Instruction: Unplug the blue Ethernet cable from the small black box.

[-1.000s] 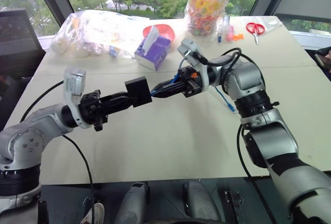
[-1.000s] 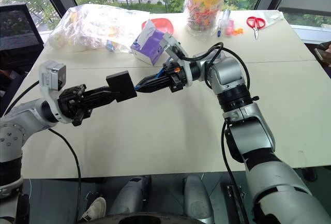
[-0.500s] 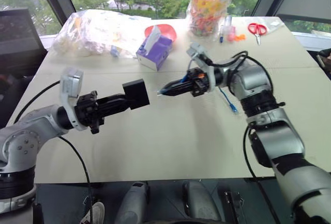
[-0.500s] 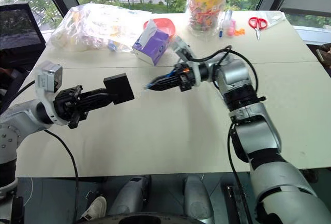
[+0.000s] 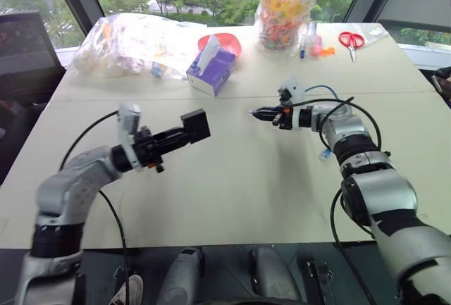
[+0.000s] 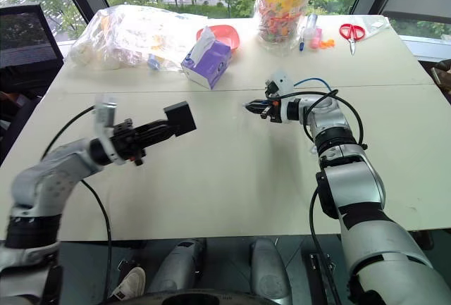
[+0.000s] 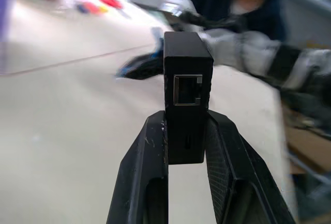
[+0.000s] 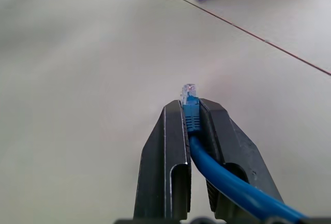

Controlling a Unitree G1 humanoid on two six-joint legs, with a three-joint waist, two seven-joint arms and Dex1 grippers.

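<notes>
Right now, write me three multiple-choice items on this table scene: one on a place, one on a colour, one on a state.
1. Where is the red-handled scissors?
A. at the table's far right corner
B. beside the tissue box
C. in the left gripper

2. What colour is the tissue box?
A. green
B. purple
C. black

3. What is the state of the port on the small black box?
A. holds the plug
B. taped over
C. empty

Answers:
1. A: the scissors lies at the far right corner, by the candy jar.
2. B: its sides are purple, with a white tissue sticking up.
3. C: the port of the box pinched in the left gripper is empty, and the right gripper pinches the blue Ethernet cable just behind its clear plug, apart from the box.
</notes>
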